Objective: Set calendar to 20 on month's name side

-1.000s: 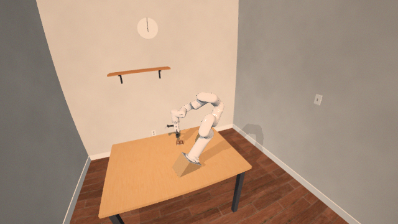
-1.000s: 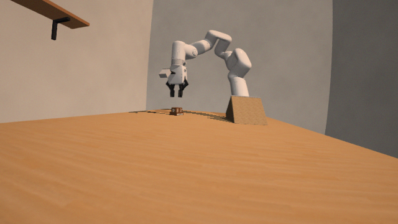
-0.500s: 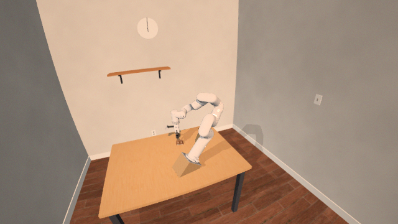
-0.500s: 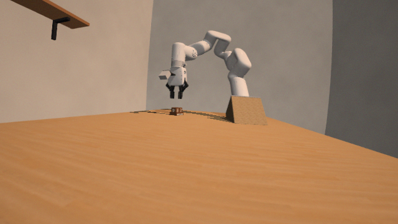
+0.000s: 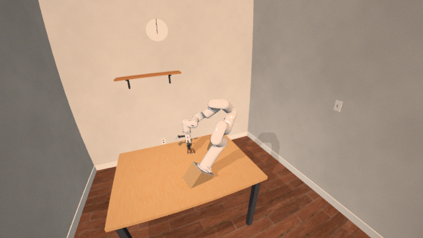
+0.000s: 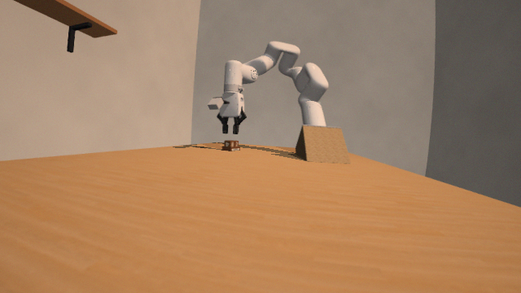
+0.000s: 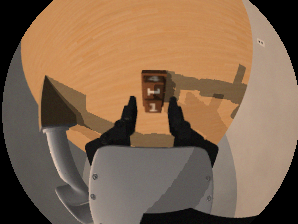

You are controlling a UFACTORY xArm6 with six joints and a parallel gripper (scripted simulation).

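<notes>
In the top view, the table [image 5: 149, 185] [image 6: 244, 212] [image 7: 100, 40] was flanked by walls at left and right and backed by a third. On it, the arm [image 5: 218, 132] [image 6: 313, 83] [image 7: 59, 155] was carried by a wedge-shaped base block [image 5: 192, 176] [image 6: 326, 144] [image 7: 56, 107]. The calendar [image 5: 191, 151] [image 6: 231, 145] [image 7: 153, 91] was placed near the table's far edge, beyond the block; in the exterior view, it was seen left of it. Above the calendar, the gripper [image 5: 189, 147] [image 6: 230, 132] [image 7: 152, 104] was positioned, apart from it. On the back wall, a bracketed shelf [image 5: 147, 76] [image 6: 81, 20] was mounted below a clock [image 5: 156, 30] and above an outlet [image 5: 163, 141] [image 7: 260, 42]; on the right wall, a switch plate [image 5: 338, 106] was fixed.
</notes>
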